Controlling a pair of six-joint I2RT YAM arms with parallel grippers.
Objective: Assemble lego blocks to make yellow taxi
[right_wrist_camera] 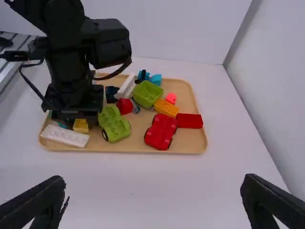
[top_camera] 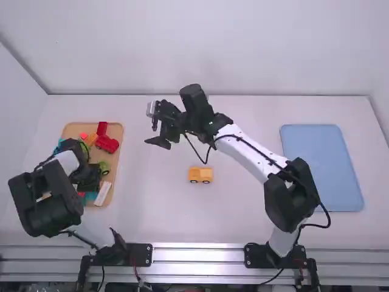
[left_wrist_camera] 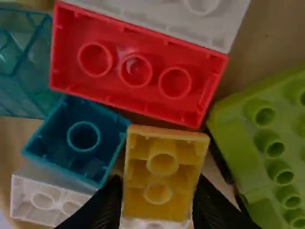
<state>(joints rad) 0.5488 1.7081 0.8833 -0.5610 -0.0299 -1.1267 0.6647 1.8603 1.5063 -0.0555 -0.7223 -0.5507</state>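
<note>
In the high view my left gripper (top_camera: 90, 181) is down at the tray's near part. My left gripper (left_wrist_camera: 157, 202) has its fingers against both sides of a small yellow block (left_wrist_camera: 159, 167), whose hollow side with round tubes shows. The same yellow block (right_wrist_camera: 81, 125) appears under the left arm in the right wrist view. Over the middle-left table stands my right gripper (top_camera: 152, 128); my right gripper (right_wrist_camera: 153, 193) is open with nothing between its fingers. A yellow-orange piece on wheels (top_camera: 200, 174) rests on the table's middle.
The tan tray (top_camera: 117, 164) at the left also holds a red wheeled piece (right_wrist_camera: 160, 131), a green wheeled piece (right_wrist_camera: 114, 125), a long white block (right_wrist_camera: 65, 136) and several others. A blue mat (top_camera: 322, 167) lies at the right.
</note>
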